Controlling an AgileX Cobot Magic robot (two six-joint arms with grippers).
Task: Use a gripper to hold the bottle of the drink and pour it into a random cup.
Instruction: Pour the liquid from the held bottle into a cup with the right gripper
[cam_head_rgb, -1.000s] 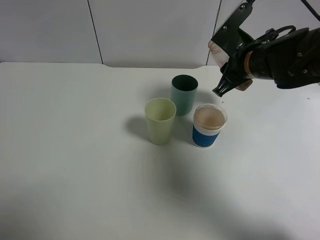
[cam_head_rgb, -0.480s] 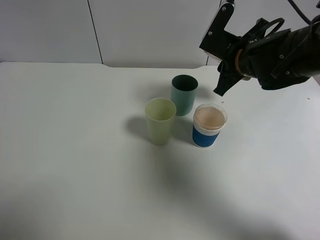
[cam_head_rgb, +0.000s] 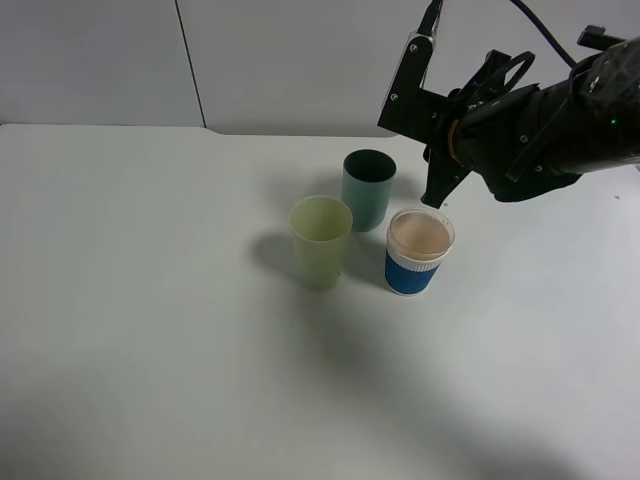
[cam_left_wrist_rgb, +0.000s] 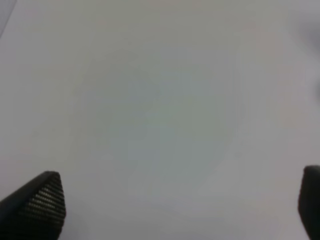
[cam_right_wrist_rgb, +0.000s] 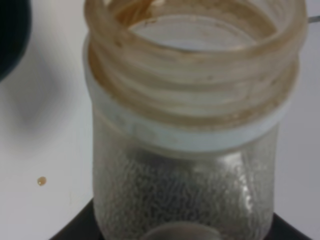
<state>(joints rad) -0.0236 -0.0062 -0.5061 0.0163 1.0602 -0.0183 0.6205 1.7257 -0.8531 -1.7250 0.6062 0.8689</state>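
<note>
My right gripper (cam_head_rgb: 436, 192) hangs just above the far right rim of the blue-and-white paper cup (cam_head_rgb: 413, 268), which holds light brown foamy drink (cam_head_rgb: 420, 234) close to its rim. It is shut on the clear bottle (cam_right_wrist_rgb: 192, 125), which the black claw hides in the exterior view. In the right wrist view the capless neck shows brown residue and the bottle looks empty of liquid. A dark green cup (cam_head_rgb: 368, 188) and a pale yellow-green cup (cam_head_rgb: 320, 242) stand left of the blue cup. My left gripper (cam_left_wrist_rgb: 180, 205) is open over bare table, outside the exterior view.
The white table (cam_head_rgb: 150, 300) spreads out to the left and front of the cups. A small brown drop (cam_right_wrist_rgb: 41, 181) lies on the table beside the bottle. The grey back wall (cam_head_rgb: 300, 60) runs behind the table's far edge.
My right gripper has rolled and shifted left and slightly down with the bottle, closer to the blue cup. The cups have not moved.
</note>
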